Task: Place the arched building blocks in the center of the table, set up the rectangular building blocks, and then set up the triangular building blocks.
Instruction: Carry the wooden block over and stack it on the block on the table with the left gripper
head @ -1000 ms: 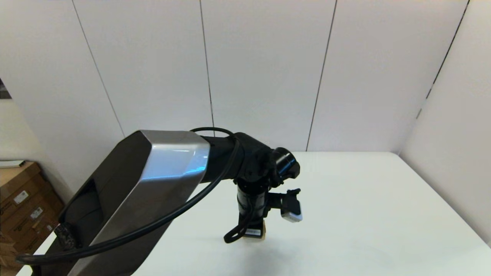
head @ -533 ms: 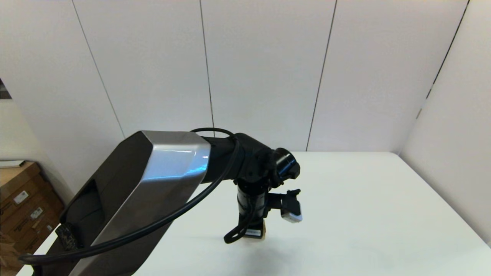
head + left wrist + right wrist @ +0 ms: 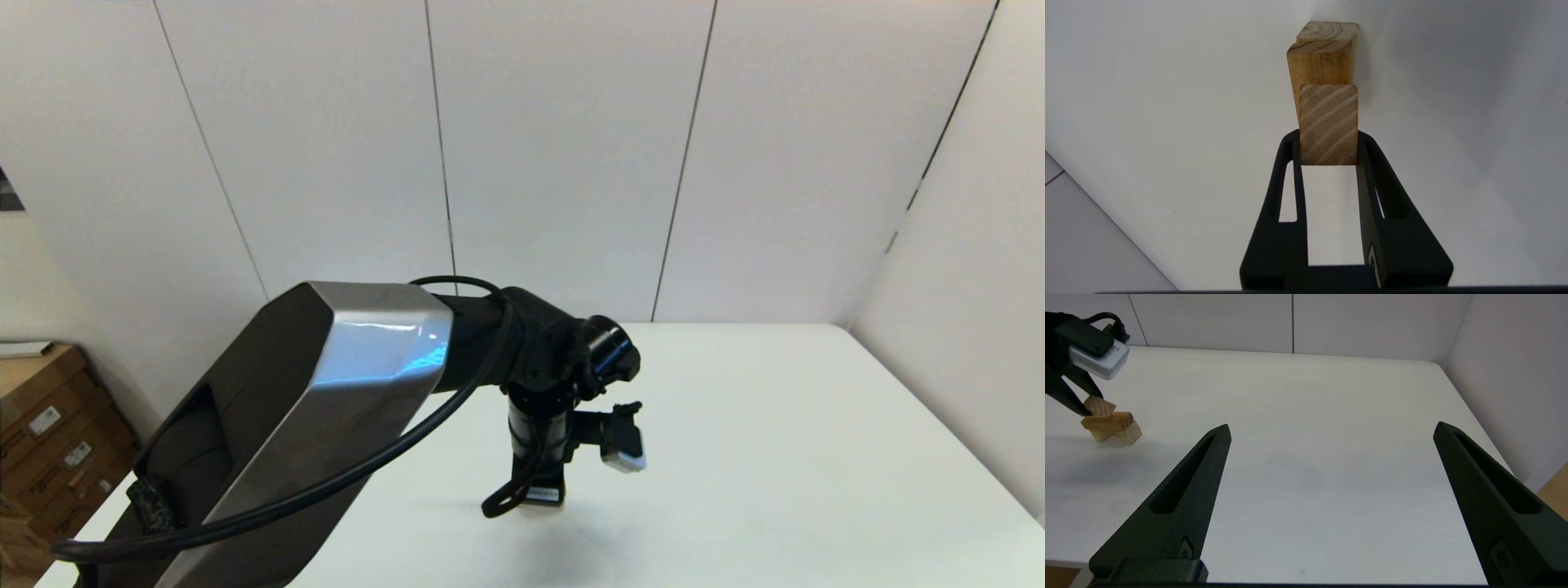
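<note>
My left pincer (image 3: pixel 1328 141) grips the small top block just above the rectangular block on the arched block (image 3: pixel 1319 61) on the desk (image 3: pixel 775 425). My right pincer (image 3: pixel 1331 430) hangs wide open, well apart.

Non-task items only. Wall (image 3: pixel 571 147): pale panels behind the table, split by thin dark vertical seams, same panels visible in the right wrist view. Side wall (image 3: pixel 955 327) on the right, meets the back wall at a corner, one dark seam near that corner. Cardboard boxes (image 3: pixel 49 441) stacked at far left, below table level, brown, with small white labels on the faces. Something flat and pale sits on top of the stack, cannot tell what it is.
</note>
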Tool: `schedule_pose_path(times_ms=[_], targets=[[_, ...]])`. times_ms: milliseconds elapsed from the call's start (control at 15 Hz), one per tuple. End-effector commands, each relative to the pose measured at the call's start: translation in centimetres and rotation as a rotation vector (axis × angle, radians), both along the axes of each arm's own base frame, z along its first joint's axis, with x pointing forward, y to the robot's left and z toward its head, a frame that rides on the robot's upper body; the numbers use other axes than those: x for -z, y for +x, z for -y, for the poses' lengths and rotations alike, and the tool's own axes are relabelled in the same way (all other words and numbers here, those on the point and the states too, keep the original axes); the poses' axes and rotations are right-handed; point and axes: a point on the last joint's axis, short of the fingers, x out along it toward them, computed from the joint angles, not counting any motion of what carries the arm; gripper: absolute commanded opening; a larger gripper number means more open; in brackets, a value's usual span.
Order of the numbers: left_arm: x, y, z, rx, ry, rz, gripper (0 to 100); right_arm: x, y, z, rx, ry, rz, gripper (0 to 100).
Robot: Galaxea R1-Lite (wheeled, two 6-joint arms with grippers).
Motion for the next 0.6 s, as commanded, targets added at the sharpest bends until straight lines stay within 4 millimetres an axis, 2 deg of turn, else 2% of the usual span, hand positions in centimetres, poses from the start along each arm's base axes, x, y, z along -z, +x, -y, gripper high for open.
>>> schedule_pose_path(times_ms=[67, 600], targets=[[0.26, -0.03, -0.01, 0.003, 0.009, -0.009, 0, 0.05, 0.01, 0.00, -0.001, 0.000, -0.002, 100], [0.46, 0.01, 0.03, 0.002, 0.012, -0.010, 0, 0.05, 0.01, 0.00, -0.001, 0.000, -0.002, 100]])
